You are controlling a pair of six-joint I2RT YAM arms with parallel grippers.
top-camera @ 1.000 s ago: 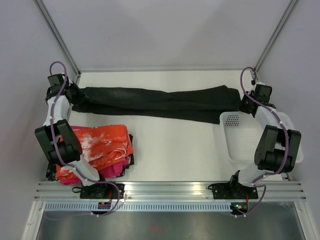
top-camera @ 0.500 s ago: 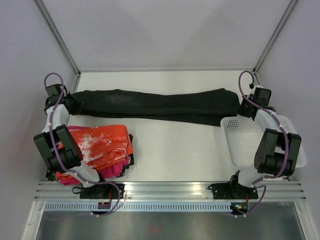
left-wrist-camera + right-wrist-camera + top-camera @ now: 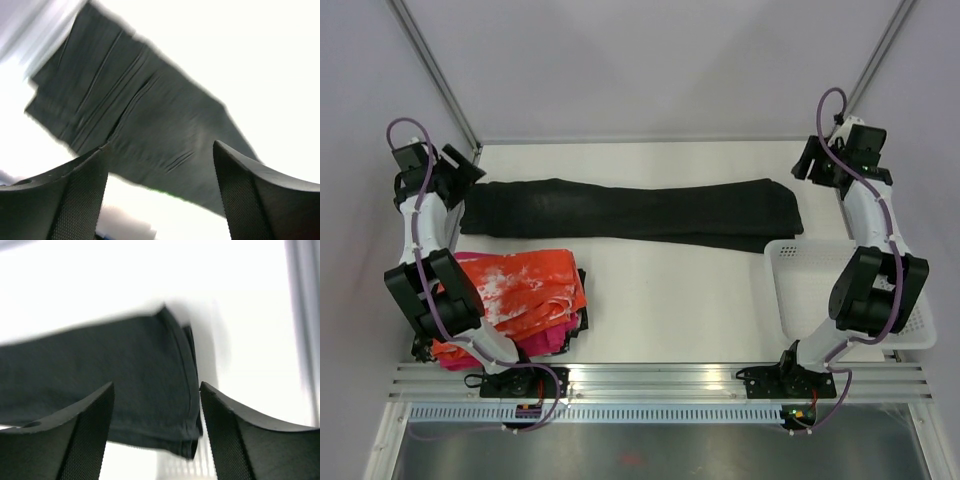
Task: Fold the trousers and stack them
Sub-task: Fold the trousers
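The trousers (image 3: 630, 210) lie along the far side of the table (image 3: 670, 310), seemingly doubled leg-on-leg into 1 strip. The left gripper (image 3: 160, 146) and right gripper (image 3: 156, 385) hover over its ends, jaws apart and empty. By my reading, crosswise folds and stacking remain.

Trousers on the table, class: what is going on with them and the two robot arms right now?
The black trousers lie in a long strip across the far side of the table. The left gripper and right gripper hover open, one at each end, holding nothing. A pile of orange and pink clothes sits near left, a white basket at right.
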